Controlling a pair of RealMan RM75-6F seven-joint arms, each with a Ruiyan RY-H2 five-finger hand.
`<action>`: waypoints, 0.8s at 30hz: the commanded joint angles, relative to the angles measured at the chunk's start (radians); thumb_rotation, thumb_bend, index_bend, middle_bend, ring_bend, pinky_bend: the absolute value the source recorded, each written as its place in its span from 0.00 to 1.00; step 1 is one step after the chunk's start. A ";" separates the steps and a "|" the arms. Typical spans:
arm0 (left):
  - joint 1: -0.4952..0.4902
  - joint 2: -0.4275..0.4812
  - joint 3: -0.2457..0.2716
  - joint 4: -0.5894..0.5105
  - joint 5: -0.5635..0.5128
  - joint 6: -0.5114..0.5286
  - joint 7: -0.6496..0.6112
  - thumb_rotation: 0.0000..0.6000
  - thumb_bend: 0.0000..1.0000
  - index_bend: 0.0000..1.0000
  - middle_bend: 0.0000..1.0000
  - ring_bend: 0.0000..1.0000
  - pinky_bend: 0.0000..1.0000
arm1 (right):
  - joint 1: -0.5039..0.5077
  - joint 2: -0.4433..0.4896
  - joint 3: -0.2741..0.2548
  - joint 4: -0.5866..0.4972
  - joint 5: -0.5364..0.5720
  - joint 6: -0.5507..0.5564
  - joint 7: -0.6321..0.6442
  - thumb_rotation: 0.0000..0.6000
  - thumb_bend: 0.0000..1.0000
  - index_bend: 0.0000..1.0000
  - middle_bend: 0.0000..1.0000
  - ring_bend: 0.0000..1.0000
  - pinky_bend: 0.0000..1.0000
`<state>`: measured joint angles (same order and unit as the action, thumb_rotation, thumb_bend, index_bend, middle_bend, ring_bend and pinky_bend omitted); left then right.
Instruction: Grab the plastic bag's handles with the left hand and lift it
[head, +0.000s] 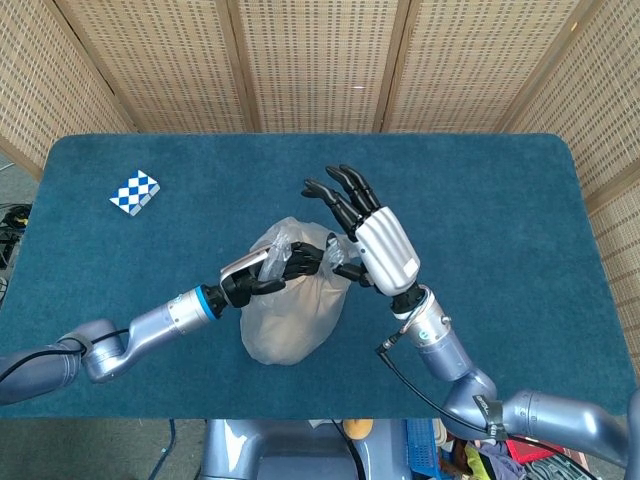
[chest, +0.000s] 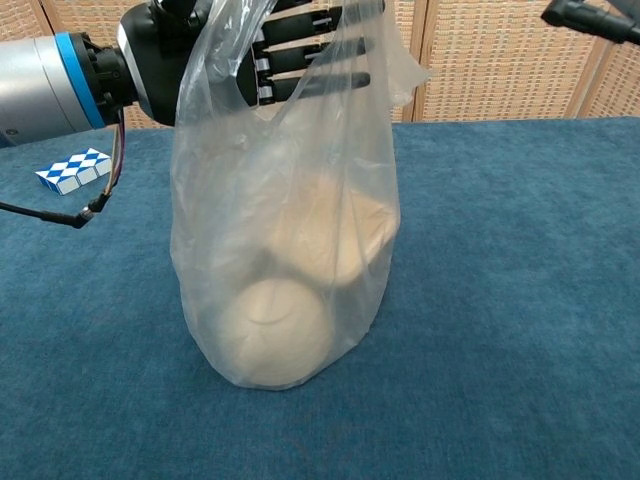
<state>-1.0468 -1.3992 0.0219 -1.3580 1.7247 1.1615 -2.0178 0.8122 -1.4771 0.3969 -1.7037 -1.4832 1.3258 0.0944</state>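
Note:
A clear plastic bag (head: 290, 315) (chest: 285, 250) stands on the blue table with pale round containers inside. My left hand (head: 285, 265) (chest: 260, 50) reaches through the bag's left handle loop, its black fingers stretched out toward the right handle (chest: 395, 60) and mostly open. The right hand (head: 370, 240) hovers just right of the bag top with its fingers spread upward. Its thumb lies against the right handle (head: 343, 262). The chest view shows only a bit of the right arm (chest: 590, 15) at the top right corner.
A blue-and-white checkered block (head: 134, 192) (chest: 72, 170) lies at the table's far left. Wicker screens stand behind the table. Blue tabletop (head: 500, 220) surrounds the bag on all sides.

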 joint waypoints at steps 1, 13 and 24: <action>-0.004 0.002 0.003 -0.015 0.011 -0.005 0.079 0.95 0.20 0.09 0.10 0.13 0.15 | 0.003 0.003 0.000 -0.006 0.000 -0.004 -0.007 1.00 0.83 0.00 0.25 0.03 0.01; -0.019 0.029 0.015 -0.085 0.042 -0.013 0.202 1.00 0.22 0.00 0.00 0.00 0.04 | 0.017 0.005 0.008 -0.021 0.007 -0.016 -0.032 1.00 0.84 0.00 0.25 0.03 0.01; -0.027 0.063 0.019 -0.149 0.056 -0.005 0.292 1.00 0.23 0.00 0.00 0.01 0.04 | 0.032 0.011 0.011 -0.025 0.016 -0.036 -0.048 1.00 0.84 0.00 0.25 0.03 0.01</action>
<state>-1.0747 -1.3450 0.0370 -1.4974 1.7742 1.1496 -1.7349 0.8433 -1.4659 0.4066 -1.7294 -1.4682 1.2900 0.0460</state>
